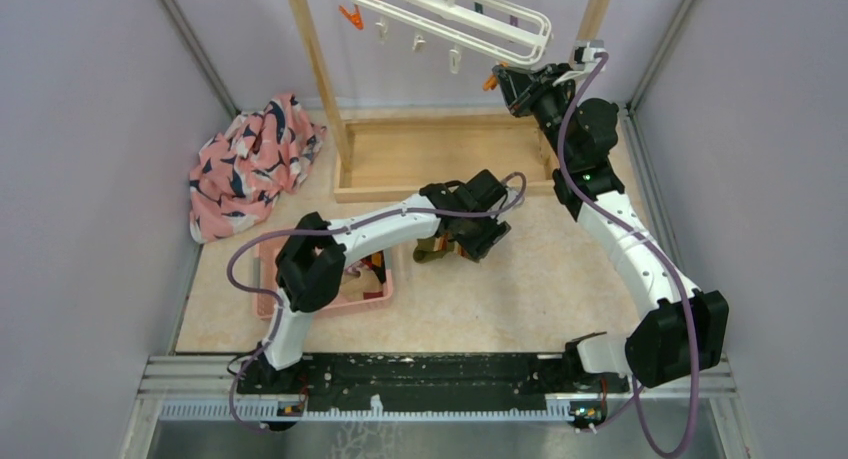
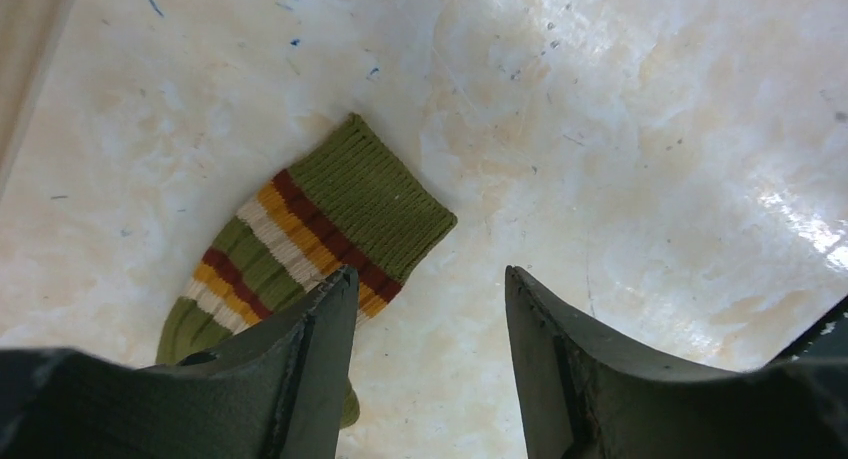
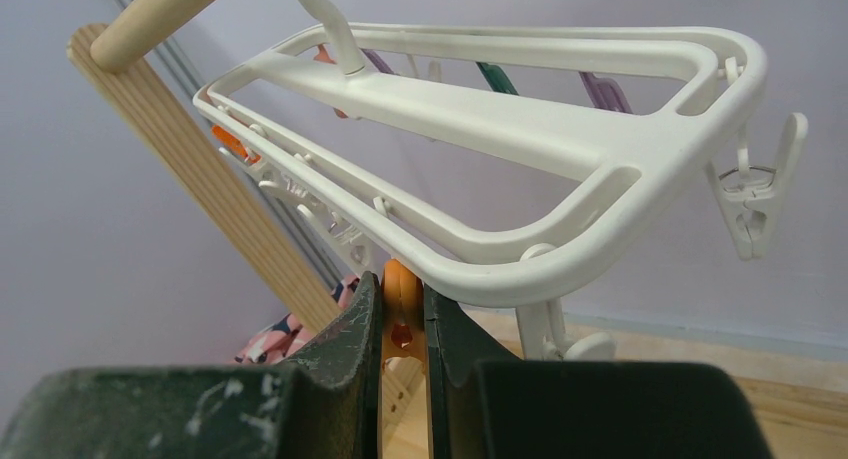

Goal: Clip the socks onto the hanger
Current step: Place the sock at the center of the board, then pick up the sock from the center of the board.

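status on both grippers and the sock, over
Left gripper open over olive striped sock, not gripping. Right gripper shut on orange clip under hanger. Nothing blocking.

**Knit, plastic, wood and a glossy tabletop**

The olive-green striped sock (image 2: 340, 214) is ribbed knit cloth, matt. The tabletop (image 2: 650, 129) is glossy, marbled cream, marked with fine blue scratches. The hanger (image 3: 520, 129) is smooth white plastic with a soft sheen, and the orange clip (image 3: 401, 314) is smooth plastic too. The wooden rack (image 3: 190, 169) shows pale, lined grain. The right gripper (image 3: 402, 291) has dark matt fingers (image 3: 340, 349), scuffed white.
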Available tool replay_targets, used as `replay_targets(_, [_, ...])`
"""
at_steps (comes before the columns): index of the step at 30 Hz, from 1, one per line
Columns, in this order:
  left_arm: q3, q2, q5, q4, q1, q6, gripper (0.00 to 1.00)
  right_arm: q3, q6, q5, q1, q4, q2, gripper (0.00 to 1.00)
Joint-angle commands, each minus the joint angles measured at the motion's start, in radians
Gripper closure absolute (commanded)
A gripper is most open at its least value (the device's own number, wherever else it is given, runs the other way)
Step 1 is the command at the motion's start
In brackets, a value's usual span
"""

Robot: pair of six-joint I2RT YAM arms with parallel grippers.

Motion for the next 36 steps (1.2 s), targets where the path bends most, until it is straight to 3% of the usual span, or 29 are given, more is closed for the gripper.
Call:
replay_targets(1, [0.01,0.046,-0.001,-0.022,-0.007,-0.006,0.39,-0.049,-0.017,-0.018,-0.017,-0.149,-0.016,1.0])
replay_targets(22, [-0.069,0.169,-0.009,0.058,-0.013,-0.045,0.37,-0.052,-0.007,-0.029,-0.024,-0.139,-0.004,1.0])
replay_targets(24, [-0.088,0.177,-0.015,0.081,-0.012,-0.05,0.42,-0.053,-0.008,-0.03,-0.023,-0.139,-0.003,1.0])
replay_targets(31, [-0.162,0.161,0.01,0.179,-0.012,-0.038,1.0,-0.06,-0.008,-0.031,-0.025,-0.138,-0.006,1.0])
replay_targets(36, [-0.232,0.067,0.007,0.238,-0.01,-0.047,1.0,-0.057,-0.01,-0.03,-0.026,-0.141,-0.01,1.0])
